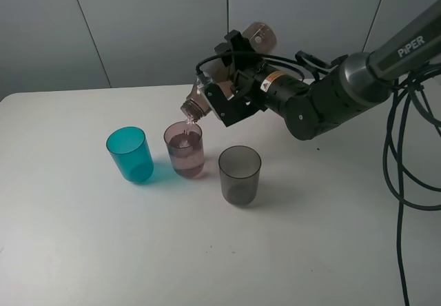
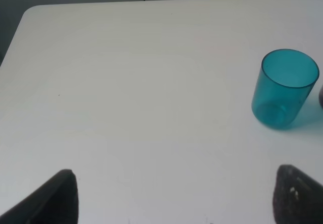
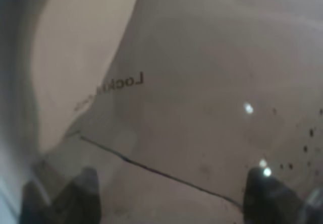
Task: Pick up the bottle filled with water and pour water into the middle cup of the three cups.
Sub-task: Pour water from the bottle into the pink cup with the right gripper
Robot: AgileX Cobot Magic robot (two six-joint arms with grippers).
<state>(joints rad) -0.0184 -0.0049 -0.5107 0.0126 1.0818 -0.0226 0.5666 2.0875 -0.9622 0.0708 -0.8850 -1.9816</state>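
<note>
1. The bottle (image 1: 262, 36) looks like thin, stiff plastic: light by itself, heavier with water in it, and its balance probably shifts as the water runs towards the neck. The smooth wall seems slippery, so the wide body is a safer place to grip than the narrow threaded neck.
2. The right tool (image 1: 231, 82) is pinching the bottle across that body. In the right wrist view the bottle's wall (image 3: 202, 108) fills the picture, with a dark fingertip (image 3: 83, 191) on either side of it.
3. The bottle is held in the air, steeply tilted. Its base points up and to the far right, and its mouth points down and left, just above the far rim of the middle cup (image 1: 184, 153).
4. A thin thread of water seems to fall from the mouth into the middle cup, which looks partly filled.
5. The middle cup stands on the desk (image 1: 83, 251), with the teal cup (image 1: 129, 154) to its left and the grey cup (image 1: 240, 175) to its near right.
6. The left tool (image 2: 176, 196) hovers over bare desk with its fingers spread and nothing between them. The teal cup is well off to one side of it.
</note>
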